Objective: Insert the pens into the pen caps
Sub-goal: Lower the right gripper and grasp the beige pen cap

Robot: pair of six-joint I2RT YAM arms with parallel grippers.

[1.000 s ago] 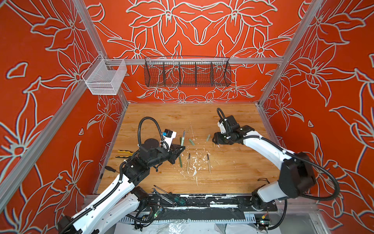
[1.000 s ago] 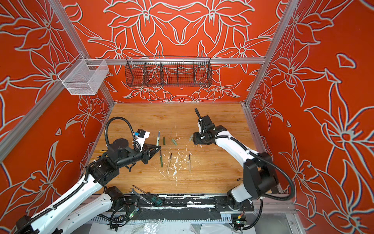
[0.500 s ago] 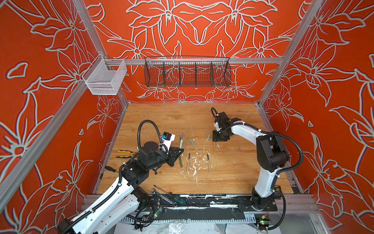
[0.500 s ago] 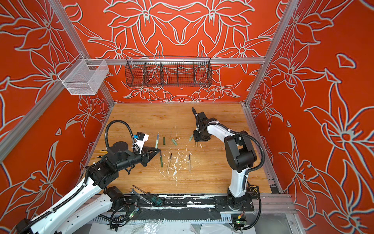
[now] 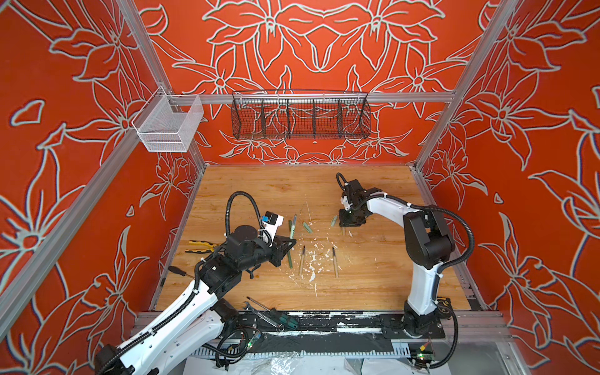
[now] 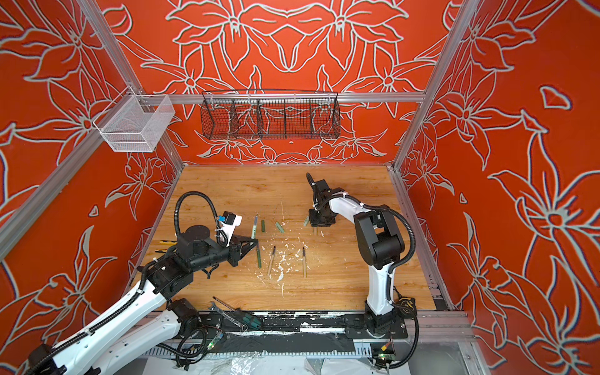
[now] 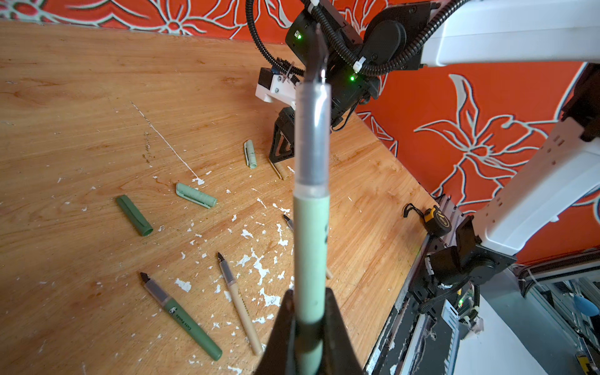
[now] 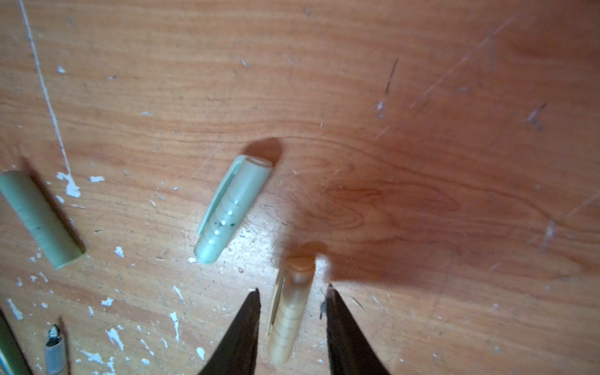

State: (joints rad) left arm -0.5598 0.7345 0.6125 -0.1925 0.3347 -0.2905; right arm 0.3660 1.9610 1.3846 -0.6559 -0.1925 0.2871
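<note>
Tips of right pincer [image 8: 293, 288] astride beige cap [image 8: 289, 324]
Jaws open, gaps either side; left pincer [image 7: 309, 292] clamps green pen [image 7: 311, 227].

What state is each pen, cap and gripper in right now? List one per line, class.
Left gripper: shut on the pale green pen.
Pale green pen: held, uncapped.
Right gripper: open, jaws either side of the beige cap.
Beige cap: lying flat, ungripped.
Dark green pen: lying uncapped.
Two beige pens: lying uncapped.
Dark green cap: lying loose.
Two pale green caps: lying loose.
</note>
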